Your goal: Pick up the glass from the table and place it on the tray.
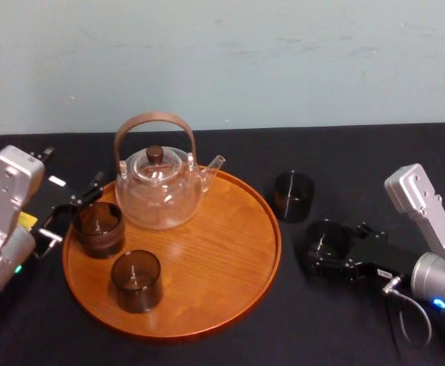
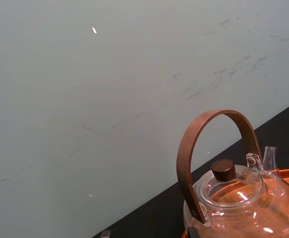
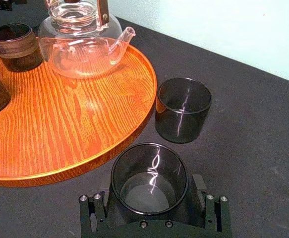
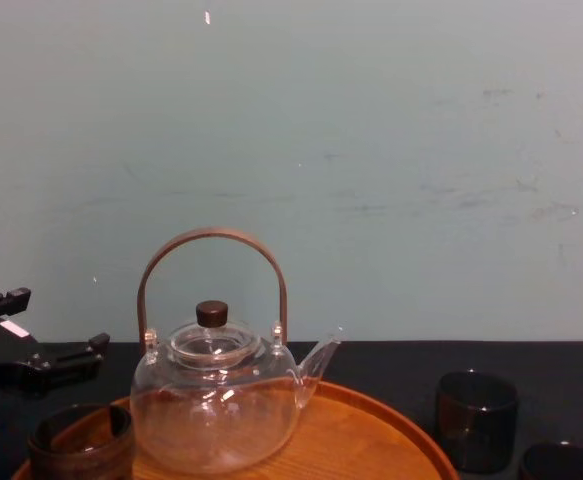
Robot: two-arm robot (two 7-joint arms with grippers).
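A dark smoked glass (image 3: 149, 163) stands on the black table (image 1: 359, 160) just right of the round wooden tray (image 1: 230, 252). My right gripper (image 3: 151, 198) is open around it, one finger (image 3: 200, 191) on each side. In the head view this glass (image 1: 327, 235) sits inside the right gripper (image 1: 325, 252). A second dark glass (image 1: 293, 196) stands free on the table behind it, close to the tray's rim. My left gripper (image 1: 77, 207) is open at the tray's left edge, beside a wood-banded cup (image 1: 98, 227).
The tray also carries a glass teapot (image 1: 159, 187) with a brown arched handle at the back and a dark cup (image 1: 136, 280) at the front left. The tray's right half (image 3: 85, 114) is bare wood. A pale wall rises behind the table.
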